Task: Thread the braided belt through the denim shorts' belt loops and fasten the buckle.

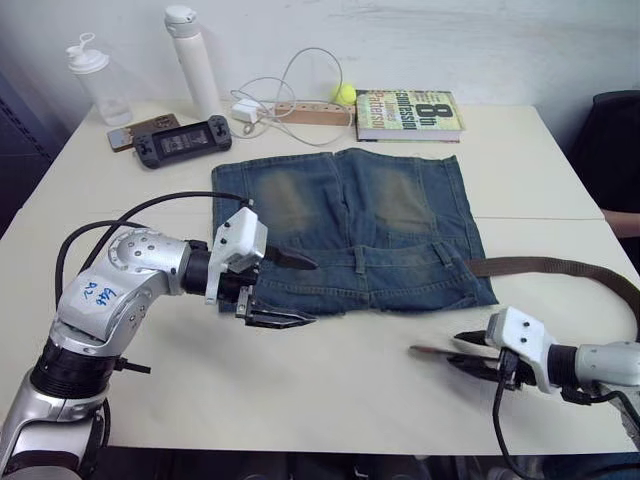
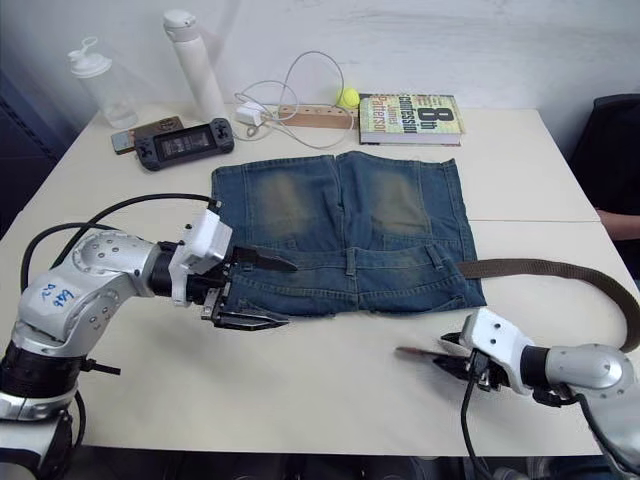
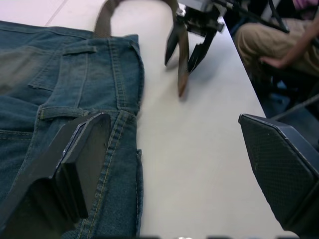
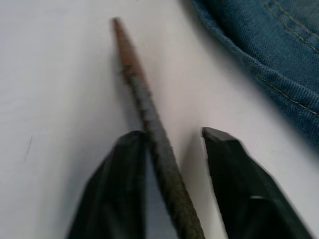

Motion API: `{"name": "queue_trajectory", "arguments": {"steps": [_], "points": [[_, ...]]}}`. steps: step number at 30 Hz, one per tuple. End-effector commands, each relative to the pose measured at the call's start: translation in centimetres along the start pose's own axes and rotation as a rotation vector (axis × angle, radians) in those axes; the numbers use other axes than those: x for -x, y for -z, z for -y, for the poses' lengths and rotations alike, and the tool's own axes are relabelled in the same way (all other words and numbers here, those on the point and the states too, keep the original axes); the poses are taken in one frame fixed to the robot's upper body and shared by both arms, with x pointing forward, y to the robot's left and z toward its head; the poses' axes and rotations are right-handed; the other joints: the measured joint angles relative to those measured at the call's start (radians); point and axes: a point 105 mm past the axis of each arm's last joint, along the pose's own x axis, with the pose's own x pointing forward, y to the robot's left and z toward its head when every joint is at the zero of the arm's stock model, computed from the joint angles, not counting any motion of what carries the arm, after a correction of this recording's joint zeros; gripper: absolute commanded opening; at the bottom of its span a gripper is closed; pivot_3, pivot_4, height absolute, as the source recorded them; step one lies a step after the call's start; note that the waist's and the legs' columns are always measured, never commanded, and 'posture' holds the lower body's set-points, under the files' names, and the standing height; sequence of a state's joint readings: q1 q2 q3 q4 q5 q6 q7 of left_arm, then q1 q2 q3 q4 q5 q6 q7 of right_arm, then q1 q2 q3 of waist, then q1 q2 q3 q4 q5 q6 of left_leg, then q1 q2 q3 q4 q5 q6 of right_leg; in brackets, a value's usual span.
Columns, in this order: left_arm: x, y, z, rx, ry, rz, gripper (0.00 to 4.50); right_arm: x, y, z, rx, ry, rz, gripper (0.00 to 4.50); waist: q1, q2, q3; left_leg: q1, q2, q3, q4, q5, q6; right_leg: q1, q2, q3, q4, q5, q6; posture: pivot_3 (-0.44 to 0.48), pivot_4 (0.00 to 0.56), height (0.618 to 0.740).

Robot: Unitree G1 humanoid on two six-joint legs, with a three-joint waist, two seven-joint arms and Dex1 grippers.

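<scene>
The denim shorts (image 1: 350, 220) lie flat on the white table (image 1: 340, 400), waistband toward me. Belt loops (image 1: 360, 260) (image 1: 443, 252) sit on the waistband. The braided belt (image 1: 560, 267) comes out at the waistband's right end, curves round at the far right and ends in a plain tip (image 1: 420, 350) on the table. My right gripper (image 1: 462, 352) is open, its fingers straddling the strap just behind that tip; the strap rests against one finger (image 4: 127, 169). My left gripper (image 1: 295, 290) is wide open at the waistband's left end, with one finger (image 3: 75, 159) over the denim. The buckle is hidden.
Along the far edge stand two bottles (image 1: 195, 60), a phone and a game console (image 1: 183, 140), a power strip with a white cable (image 1: 290, 110), a tennis ball (image 1: 345, 93) and a book (image 1: 408, 113). A seated person (image 3: 269, 45) is at the right side.
</scene>
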State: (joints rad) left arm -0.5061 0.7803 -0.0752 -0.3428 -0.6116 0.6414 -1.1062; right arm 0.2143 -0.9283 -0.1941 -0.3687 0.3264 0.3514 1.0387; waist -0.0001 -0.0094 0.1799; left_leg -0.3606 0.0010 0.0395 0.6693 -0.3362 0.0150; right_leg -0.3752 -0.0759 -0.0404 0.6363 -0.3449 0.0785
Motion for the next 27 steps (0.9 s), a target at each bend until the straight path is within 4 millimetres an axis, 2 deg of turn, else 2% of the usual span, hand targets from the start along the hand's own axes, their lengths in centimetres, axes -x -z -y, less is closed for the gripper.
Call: {"name": "queue_trajectory", "arguments": {"steps": [1, 2, 6, 9, 11, 13, 16, 19, 26, 27], "points": [[0.5, -0.4, 0.5, -0.021, 0.007, 0.038, 4.50, 1.4, -1.0, 0.7, -0.016, -0.003, 0.068, 0.16, 0.000, 0.000, 0.000, 0.000, 0.000, 0.000, 0.000, 0.000, 0.000, 0.000, 0.000, 0.000, 0.000, 0.000, 0.000, 0.000, 0.150, 0.735], [0.5, -1.0, 0.7, 0.008, 0.015, 0.104, 4.50, 2.1, -2.0, 1.3, -0.032, -0.006, 0.111, 0.03, -0.001, 0.000, 0.000, 0.000, 0.000, 0.000, 0.000, 0.000, 0.000, 0.000, 0.000, 0.000, 0.000, 0.000, 0.000, 0.000, 0.150, 0.735], [0.4, -2.8, 0.8, 0.103, 0.020, 0.291, 4.50, 3.7, -5.7, 2.3, -0.088, -0.061, 0.251, 0.03, -0.003, 0.000, 0.000, 0.000, 0.000, -0.001, 0.002, 0.000, 0.001, 0.001, -0.001, -0.001, 0.001, 0.000, 0.000, 0.000, 0.150, 0.735], [-0.6, -3.6, 0.7, 0.169, 0.029, 0.402, 4.50, 4.6, -10.2, 2.7, -0.174, -0.139, 0.404, 0.03, -0.004, 0.000, 0.000, 0.000, 0.000, -0.002, 0.002, 0.000, 0.001, 0.001, -0.001, -0.002, 0.001, 0.000, 0.000, 0.000, 0.150, 0.735], [-1.9, -3.9, 1.1, 0.256, 0.091, 0.480, 4.50, 4.3, -13.0, 2.1, -0.234, -0.225, 0.459, 0.03, -0.003, 0.000, 0.000, 0.000, 0.001, -0.003, 0.003, 0.000, 0.000, 0.002, -0.001, -0.003, 0.001, 0.000, 0.000, 0.000, 0.150, 0.735], [-3.2, -4.1, 0.8, 0.310, 0.102, 0.529, 4.50, 3.9, -14.6, 1.6, -0.264, -0.277, 0.489, 0.03, -0.001, 0.000, 0.000, -0.002, 0.000, -0.004, 0.004, 0.000, 0.000, 0.001, -0.001, -0.005, 0.001, 0.000, 0.000, 0.000, 0.150, 0.735], [-5.2, -4.7, 0.1, 0.374, 0.085, 0.609, 4.50, 3.5, -16.0, 1.2, -0.283, -0.302, 0.527, 0.03, 0.008, 0.000, 0.000, -0.008, 0.000, -0.008, 0.008, 0.000, 0.000, 0.000, -0.001, -0.009, 0.001, 0.000, 0.000, 0.000, 0.150, 0.735], [-6.8, -5.4, 0.5, 0.417, 0.103, 0.660, 4.50, 3.3, -16.4, 0.7, -0.292, -0.319, 0.524, 0.03, 0.017, 0.000, 0.000, -0.013, -0.001, -0.010, 0.013, -0.001, 0.003, -0.001, -0.002, -0.010, 0.001, 0.001, 0.002, 0.000, 0.150, 0.735], [-8.2, -5.8, 0.9, 0.432, 0.101, 0.686, 4.50, 3.3, -16.1, 0.4, -0.317, -0.310, 0.519, 0.03, 0.022, 0.000, 0.000, -0.013, -0.002, -0.009, 0.013, -0.002, 0.004, -0.001, -0.002, -0.010, 0.001, 0.001, 0.003, 0.000, 0.150, 0.735], [-8.3, -5.9, 0.8, 0.440, 0.104, 0.694, 4.24, 3.3, -16.0, 0.4, -0.319, -0.308, 0.519, 0.00, 0.022, 0.000, 0.000, -0.013, -0.002, -0.009, 0.013, -0.002, 0.004, -0.001, -0.002, -0.010, 0.001, 0.001, 0.003, 0.000, 0.150, 0.735]]}}
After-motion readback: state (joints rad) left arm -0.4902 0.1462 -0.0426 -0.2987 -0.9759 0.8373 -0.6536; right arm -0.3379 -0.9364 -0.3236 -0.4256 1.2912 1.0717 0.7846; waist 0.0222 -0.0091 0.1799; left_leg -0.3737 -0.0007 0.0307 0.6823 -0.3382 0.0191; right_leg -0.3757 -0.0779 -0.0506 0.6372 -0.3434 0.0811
